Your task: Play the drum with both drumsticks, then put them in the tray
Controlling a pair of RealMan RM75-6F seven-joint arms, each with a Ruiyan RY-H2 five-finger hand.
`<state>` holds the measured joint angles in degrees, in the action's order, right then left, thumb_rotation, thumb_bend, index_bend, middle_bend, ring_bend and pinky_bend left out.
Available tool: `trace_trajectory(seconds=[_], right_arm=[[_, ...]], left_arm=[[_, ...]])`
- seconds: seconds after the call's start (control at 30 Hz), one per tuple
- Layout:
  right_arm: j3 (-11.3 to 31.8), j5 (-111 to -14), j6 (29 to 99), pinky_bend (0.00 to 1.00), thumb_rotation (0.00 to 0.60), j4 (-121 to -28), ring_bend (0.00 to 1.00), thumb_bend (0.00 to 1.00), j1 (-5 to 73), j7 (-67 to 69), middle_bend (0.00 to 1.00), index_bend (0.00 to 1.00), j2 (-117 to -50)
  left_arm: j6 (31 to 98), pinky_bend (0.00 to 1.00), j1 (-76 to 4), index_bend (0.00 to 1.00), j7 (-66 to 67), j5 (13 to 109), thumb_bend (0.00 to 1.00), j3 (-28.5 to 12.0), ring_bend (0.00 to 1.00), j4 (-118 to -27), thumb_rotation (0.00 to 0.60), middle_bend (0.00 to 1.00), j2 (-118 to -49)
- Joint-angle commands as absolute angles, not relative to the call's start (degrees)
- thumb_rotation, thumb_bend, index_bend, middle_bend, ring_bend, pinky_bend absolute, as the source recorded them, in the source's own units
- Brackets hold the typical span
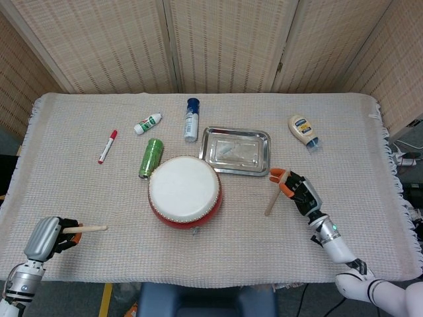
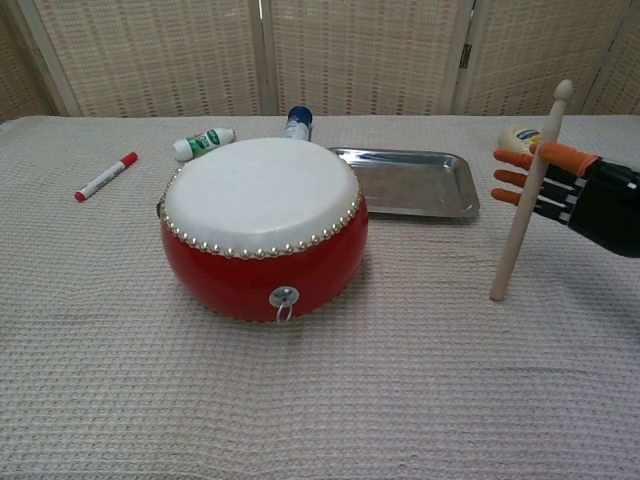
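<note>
Drumsticks are both in our grasp: our right hand (image 1: 301,193) grips one drumstick (image 2: 527,192) nearly upright, just right of the tray (image 1: 263,139); our left hand (image 1: 47,238) clutches the other drumstick (image 1: 86,228) at the worktop's (image 1: 344,132) near-left corner. Drum (image 1: 184,191) sits centre, untouched.

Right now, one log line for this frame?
left hand: holds drumstick, near table edge | right hand: holds drumstick, steeply tilted, right of drum | tray: no sticks
</note>
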<state>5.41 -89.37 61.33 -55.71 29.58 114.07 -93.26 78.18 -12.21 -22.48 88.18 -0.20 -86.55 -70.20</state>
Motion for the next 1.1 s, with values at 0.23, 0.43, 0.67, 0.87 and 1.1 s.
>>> trace_trajectory(seconds=[0.23, 0.43, 0.67, 0.87, 1.1], right_arm=[[1.6, -93.2, 66.3, 0.27, 0.6, -45.2, 0.23, 0.3, 30.2, 129.5, 0.29, 0.56, -96.8], [0.0, -94.7, 69.6, 0.29, 0.6, -40.2, 0.24, 0.3, 30.3, 133.0, 0.29, 0.47, -98.8], [-1.7, -95.8, 71.8, 0.31, 0.6, -36.4, 0.24, 0.3, 30.6, 134.8, 0.29, 0.44, -100.2], [-3.0, -96.3, 72.6, 0.36, 0.6, -34.6, 0.27, 0.3, 30.6, 132.6, 0.31, 0.47, -101.0], [-3.4, -95.6, 72.2, 0.38, 0.6, -34.4, 0.32, 0.3, 30.3, 127.9, 0.37, 0.56, -102.1]], left_arm=[[78.3, 1.0, -12.2, 1.0, -22.5, 88.5, 0.57, -0.1, 1.0, -86.6, 0.6, 1.0, -70.1], [78.5, 1.0, -12.2, 1.0, -22.4, 88.9, 0.57, 0.0, 1.0, -86.9, 0.6, 1.0, -69.9], [78.6, 1.0, -12.1, 1.0, -22.3, 89.0, 0.57, 0.1, 1.0, -86.9, 0.6, 1.0, -69.8], [78.6, 1.0, -12.0, 1.0, -22.3, 88.9, 0.57, 0.2, 1.0, -86.8, 0.6, 1.0, -69.8], [78.6, 1.0, -11.9, 1.0, -22.3, 89.0, 0.57, 0.2, 1.0, -86.8, 0.6, 1.0, -69.8]])
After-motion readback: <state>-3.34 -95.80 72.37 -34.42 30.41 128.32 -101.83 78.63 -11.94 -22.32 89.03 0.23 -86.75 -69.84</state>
